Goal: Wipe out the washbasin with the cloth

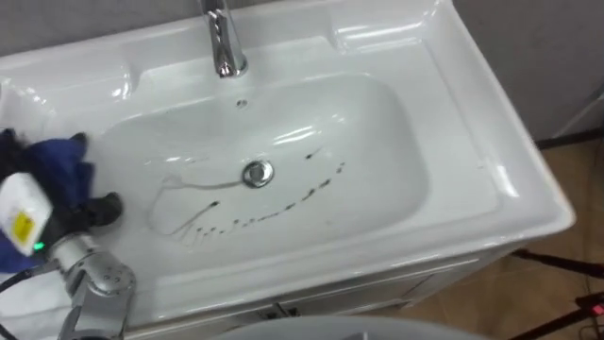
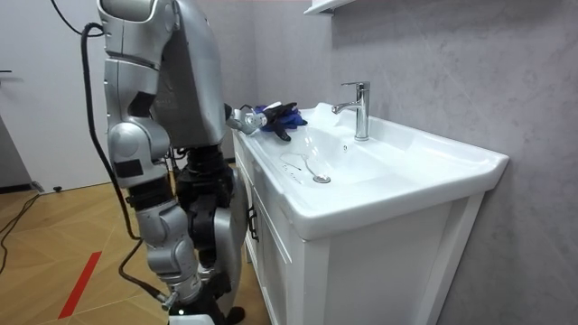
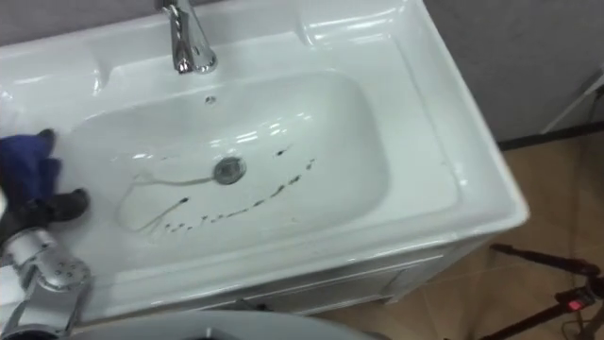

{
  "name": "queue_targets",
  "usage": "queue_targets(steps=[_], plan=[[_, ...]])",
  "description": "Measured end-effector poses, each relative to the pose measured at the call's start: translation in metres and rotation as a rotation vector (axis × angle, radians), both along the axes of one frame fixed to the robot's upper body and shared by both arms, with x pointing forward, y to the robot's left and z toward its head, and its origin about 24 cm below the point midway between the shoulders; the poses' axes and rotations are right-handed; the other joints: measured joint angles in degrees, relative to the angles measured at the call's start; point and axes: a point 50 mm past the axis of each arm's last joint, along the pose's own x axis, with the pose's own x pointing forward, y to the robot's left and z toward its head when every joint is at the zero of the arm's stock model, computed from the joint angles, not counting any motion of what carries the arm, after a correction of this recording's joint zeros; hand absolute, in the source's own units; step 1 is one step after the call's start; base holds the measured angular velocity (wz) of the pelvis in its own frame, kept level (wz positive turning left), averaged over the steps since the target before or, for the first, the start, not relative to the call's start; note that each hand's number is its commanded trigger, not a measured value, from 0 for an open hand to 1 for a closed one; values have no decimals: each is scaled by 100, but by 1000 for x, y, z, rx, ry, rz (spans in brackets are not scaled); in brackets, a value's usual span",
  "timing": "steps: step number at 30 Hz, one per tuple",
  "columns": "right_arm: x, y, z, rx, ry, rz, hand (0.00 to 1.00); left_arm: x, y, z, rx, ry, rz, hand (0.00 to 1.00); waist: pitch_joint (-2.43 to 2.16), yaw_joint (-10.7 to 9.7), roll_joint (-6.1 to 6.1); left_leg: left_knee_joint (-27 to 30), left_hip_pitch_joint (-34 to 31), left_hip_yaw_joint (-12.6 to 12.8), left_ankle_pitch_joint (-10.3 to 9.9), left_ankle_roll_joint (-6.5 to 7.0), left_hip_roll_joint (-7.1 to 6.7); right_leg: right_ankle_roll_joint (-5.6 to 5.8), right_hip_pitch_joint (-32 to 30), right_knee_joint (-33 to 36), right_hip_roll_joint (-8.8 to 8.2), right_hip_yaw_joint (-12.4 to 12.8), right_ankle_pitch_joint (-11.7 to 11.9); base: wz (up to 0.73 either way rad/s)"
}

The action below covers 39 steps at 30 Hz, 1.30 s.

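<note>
Against a grey textured wall (image 2: 433,54), a white vanity cabinet (image 2: 361,271) is carrying a white ceramic basin (image 1: 462,132) with a chrome tap (image 1: 224,42) at its back. The robot's left robot hand (image 1: 102,212) is resting at the bowl's left edge, dark fingers curling round a bunched blue cloth (image 1: 52,165). Dark streaks (image 1: 283,203) are lying to that hand's right. They are running in a long line across the bowl's bottom, on the robot's side of the round metal drain (image 1: 257,173). I am expecting a rightward sweep along that line. Otherwise the bowl is holding just a thin water trail.
</note>
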Motion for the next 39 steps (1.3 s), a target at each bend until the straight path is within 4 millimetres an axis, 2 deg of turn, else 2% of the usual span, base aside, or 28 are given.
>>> queue_targets(steps=[8, 13, 15, 19, 20, 21, 22, 26, 34, 39], plan=[[-7, -1, 0, 23, 71, 9, 0, -7, 5, -6, 8, 63, 32, 0, -7, -43, 51, -108, 191, 14, 0, 0, 21, 39, 65, 1, 18, -78, -26, -9], [-5, -1, -1, 28, 73, 11, 0, -12, 11, -8, 14, 91, 63, 0, -9, -49, 56, -111, 263, 11, 0, -1, 43, 49, 94, -3, 25, -183, -34, -21], [-3, -1, -1, 30, 79, 10, 0, -13, 13, -9, 16, 110, 68, 0, -11, -78, 58, -107, 260, 1, 0, -1, 54, 49, 91, -8, 28, -314, -34, -13], [-5, -2, -1, 31, 102, 4, 0, -16, 15, -11, 14, 141, 83, 0, -32, -199, 86, -113, 260, 4, -11, -15, 57, 53, 81, -9, 28, -337, -59, -3], [-6, -2, 0, 29, 107, 3, 0, -17, 15, -11, 10, 147, 82, 38, -41, -205, 97, -115, 261, 5, -14, -18, 56, 55, 77, -8, 27, -336, -63, -4], [-6, -2, 0, 28, 111, 2, 0, -17, 15, -12, 7, 149, 81, 63, -46, -205, 102, -115, 261, 5, -15, -19, 56, 56, 75, -8, 27, -335, -63, 0], [-7, -2, 0, 27, 120, 0, 0, -17, 15, -12, 3, 151, 79, 100, -59, -205, 103, -115, 262, 5, -17, -20, 55, 57, 73, -3, 25, -335, -66, 0], [-8, -2, 0, 28, 136, -2, 0, -19, 15, -15, -5, 169, 80, 100, -111, -205, 96, -101, 291, 19, -15, -20, 58, 57, 94, 15, 22, -340, -68, 0], [-10, -2, 0, 33, 151, -10, 0, -26, 24, -13, 63, 170, 109, 100, -118, -176, 90, -105, 386, -17, -14, -22, 64, 20, 179, 19, 33, -330, -139, -2], [-15, -4, 0, 11, 189, -7, 0, -30, 29, -12, 108, 188, 115, 100, -148, -148, 103, -106, 384, -120, -13, -23, 68, 10, 176, 28, 43, -325, -161, 0]])
